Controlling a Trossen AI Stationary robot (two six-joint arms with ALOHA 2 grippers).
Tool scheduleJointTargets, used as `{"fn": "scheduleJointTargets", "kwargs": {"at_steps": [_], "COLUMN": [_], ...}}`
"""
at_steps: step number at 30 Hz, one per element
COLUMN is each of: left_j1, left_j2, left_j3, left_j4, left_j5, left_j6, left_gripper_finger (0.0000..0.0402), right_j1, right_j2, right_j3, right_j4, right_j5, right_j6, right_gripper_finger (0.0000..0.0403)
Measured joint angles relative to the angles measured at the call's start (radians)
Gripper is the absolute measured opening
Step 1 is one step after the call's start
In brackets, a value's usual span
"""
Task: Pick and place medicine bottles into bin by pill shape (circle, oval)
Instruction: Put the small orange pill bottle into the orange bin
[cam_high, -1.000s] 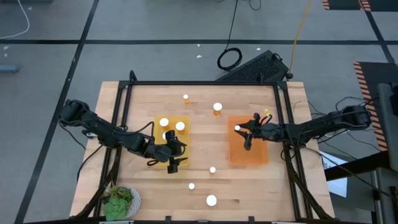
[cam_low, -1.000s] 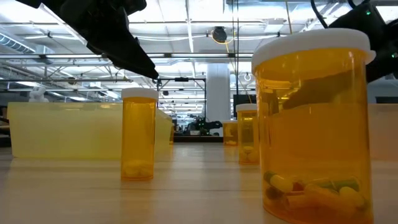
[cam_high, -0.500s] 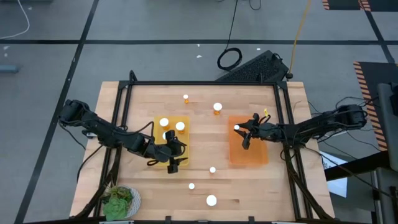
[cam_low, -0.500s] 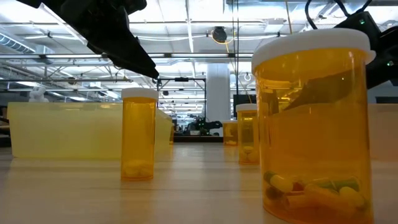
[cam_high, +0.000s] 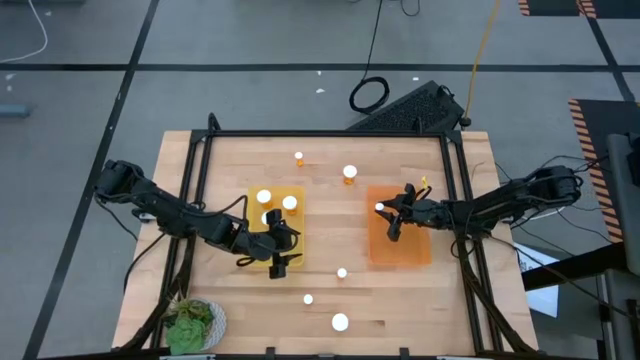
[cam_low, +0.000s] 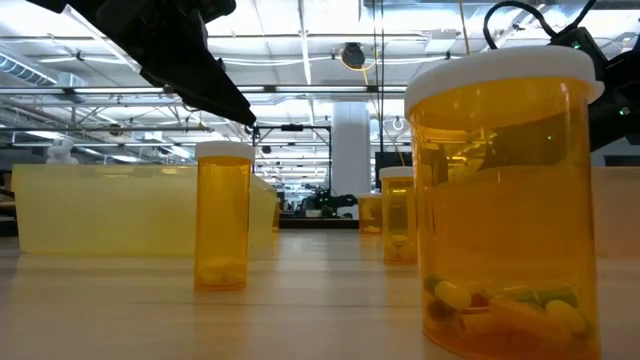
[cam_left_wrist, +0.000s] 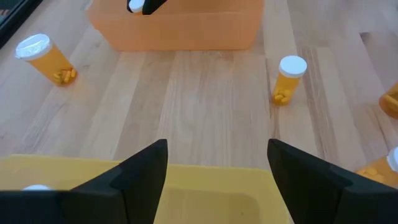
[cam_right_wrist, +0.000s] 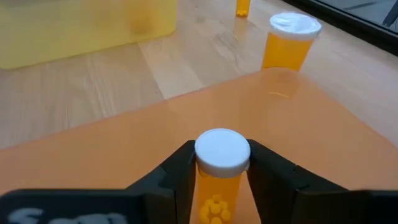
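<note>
Counting 9 bottles, 2 trays, r pincer gripping one

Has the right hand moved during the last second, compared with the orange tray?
Yes, slightly. The right hand, shut on a bottle, lowered over the orange tray.

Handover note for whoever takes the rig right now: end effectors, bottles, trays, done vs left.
Right end effector: shut on a white-capped bottle, held over the orange tray; not released yet.
Left end effector: open, empty, over the yellow tray's near edge.
Done: three bottles stand in the yellow tray. Nothing else visible in the orange tray.
Left: five bottles loose on the table, two on the far side and three on the near side. Pill shapes mostly unreadable from above; check each before binning.
</note>
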Motion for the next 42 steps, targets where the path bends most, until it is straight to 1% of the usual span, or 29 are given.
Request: {"fn": "scheduleJointTargets", "kwargs": {"at_steps": [10,16,22,27,30,38,42], "left_j1": [0.000,0.000,0.000,0.009,0.036,0.168,0.222], "left_j2": [0.000,0.000,0.000,0.000,0.000,0.000,0.000], "left_j3": [0.000,0.000,0.000,0.000,0.000,0.010,0.039], "left_j4": [0.015,0.014,0.014,0.014,0.014,0.013,0.006], "left_j5": [0.000,0.000,0.001,0.002,0.009,0.115,0.141], "left_j6": [0.000,0.001,0.008,0.016,0.030,0.106,0.144], "left_gripper_finger": [0.0280,0.0280,0.0280,0.0280,0.0280,0.0280,0.0280], "right_j1": [0.000,0.000,0.000,0.011,0.020,0.023,0.023], "right_j2": [0.000,-0.021,-0.084,-0.172,-0.231,-0.356,-0.399], "right_j3": [0.000,0.000,0.000,0.000,0.000,0.001,0.003], "right_j4": [-0.009,-0.010,-0.025,-0.067,-0.100,-0.107,-0.127], "right_j5": [0.000,0.000,0.000,-0.001,-0.001,-0.005,-0.028], "right_j6": [-0.003,-0.006,-0.012,-0.012,-0.012,-0.035,-0.039], "right_gripper_finger": [0.0175,0.0191,0.0200,0.0203,0.0203,0.0203,0.0203]}}
